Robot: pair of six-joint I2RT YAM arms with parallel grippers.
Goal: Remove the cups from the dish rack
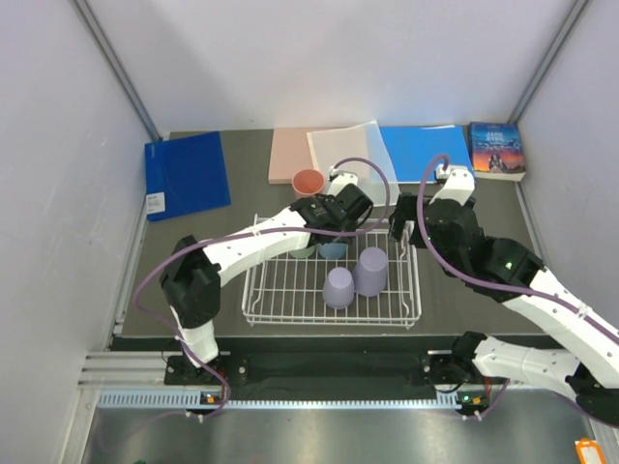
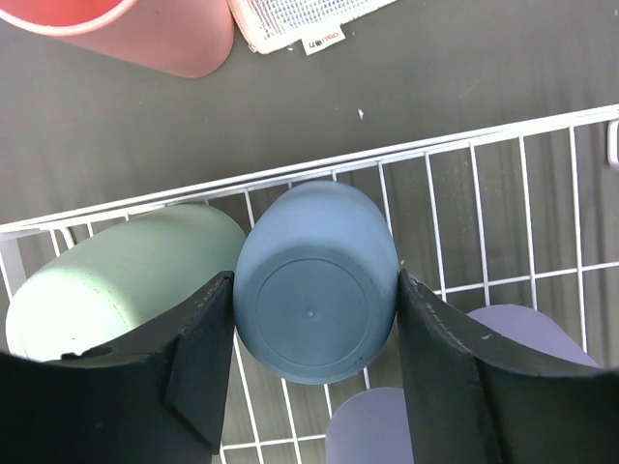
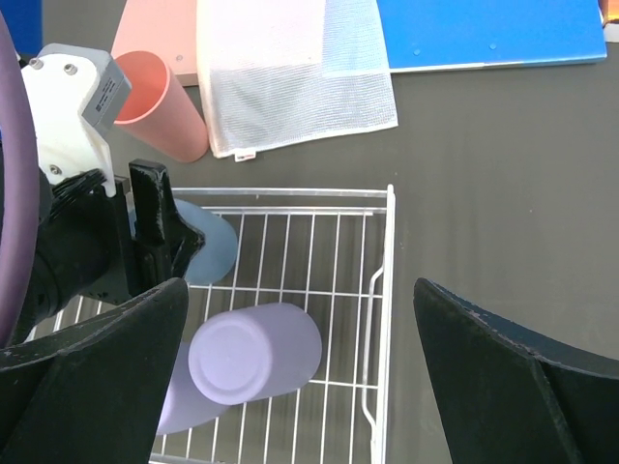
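Blue cup [image 2: 314, 309] sits btwn left jaws, touching both.

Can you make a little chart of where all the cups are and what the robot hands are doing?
Pink cup: on table, outside dish rack
Blue cup: in rack, left gripper jaws touching both sides
Green cup: in rack, beside blue
Lavender cups: two, in rack, bottoms up
Right gripper: open, holding nothing

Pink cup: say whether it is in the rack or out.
Out: the pink cup stands on the table beyond the dish rack's far rail, mouth up.
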